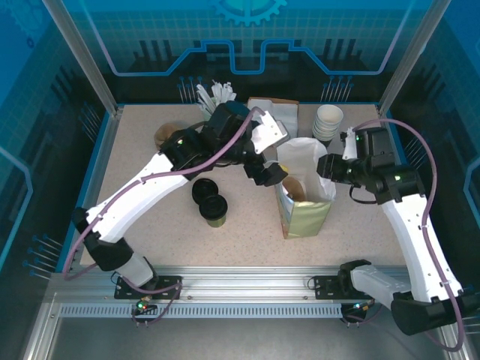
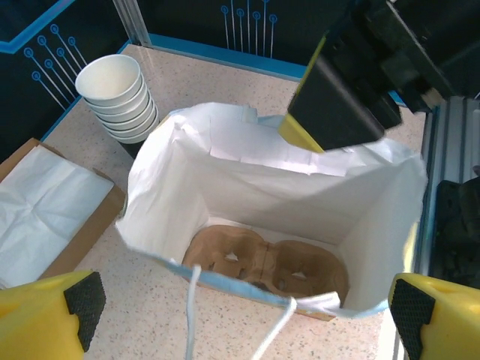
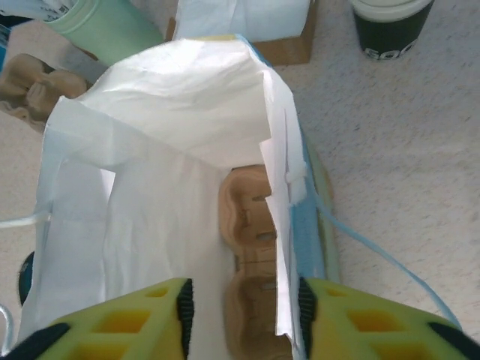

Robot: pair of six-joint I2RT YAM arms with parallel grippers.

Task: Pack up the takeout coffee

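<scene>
The takeout coffee, a small olive-green cup with a black lid, stands on the table left of the paper bag. The bag stands upright and open, with a brown cup carrier flat on its bottom. My left gripper hovers open at the bag's left rim; in the left wrist view its fingers stand wide apart over the near rim. My right gripper is at the bag's right rim. It is open, and the bag's wall hangs loose between the pads.
Loose black lids lie just behind the coffee. A stack of lidless white-rimmed cups and a cardboard box of white paper stand at the back, with spare carriers back left. The bag's white string handles hang over its rim.
</scene>
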